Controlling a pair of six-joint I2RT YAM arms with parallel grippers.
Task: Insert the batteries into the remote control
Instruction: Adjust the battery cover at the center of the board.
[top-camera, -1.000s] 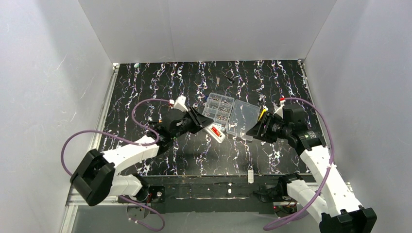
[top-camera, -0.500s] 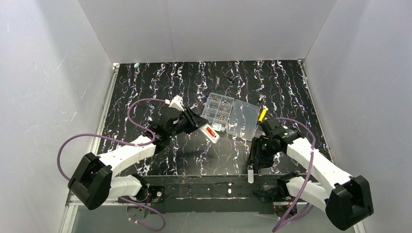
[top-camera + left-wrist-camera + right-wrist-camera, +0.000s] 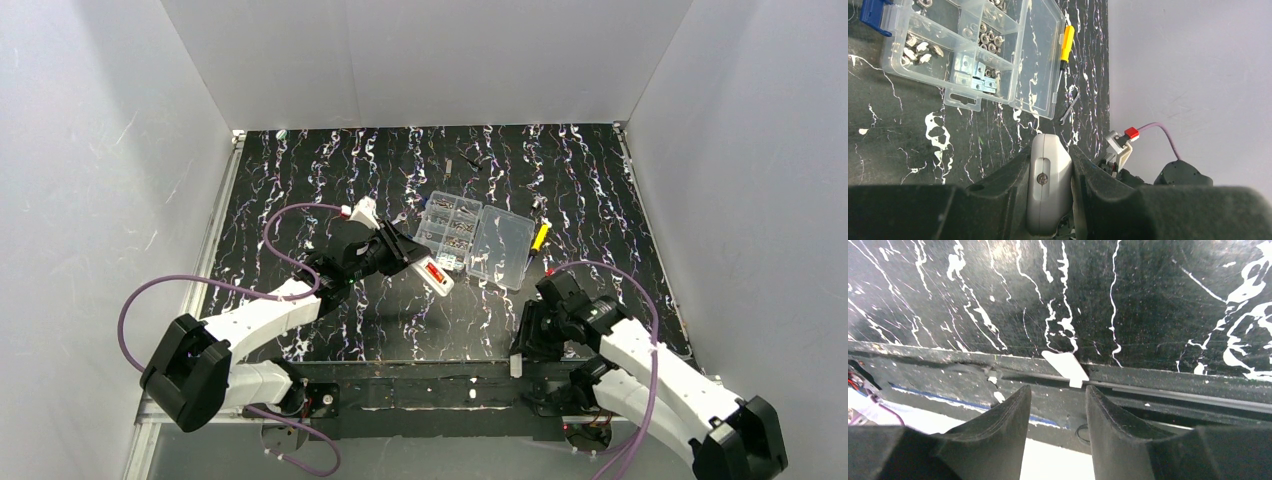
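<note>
**A:** Where is the remote control point(image 3: 437, 276)?

**B:** It is lifted off the black marbled table point(image 3: 300, 180), just beside the clear compartment box point(image 3: 503, 240). The left gripper point(image 3: 1050, 159) is clamped across its narrow sides.

**A:** How will it handle?

**B:** Probably light, stiff and smooth, so it could slip. Holding the long edges looks safest and leaves the broad faces clear.

**A:** And the right gripper point(image 3: 1058, 390)?

**B:** Its jaws stand apart and empty, above a small white cover piece point(image 3: 1065, 369) at the table's near edge.
</note>
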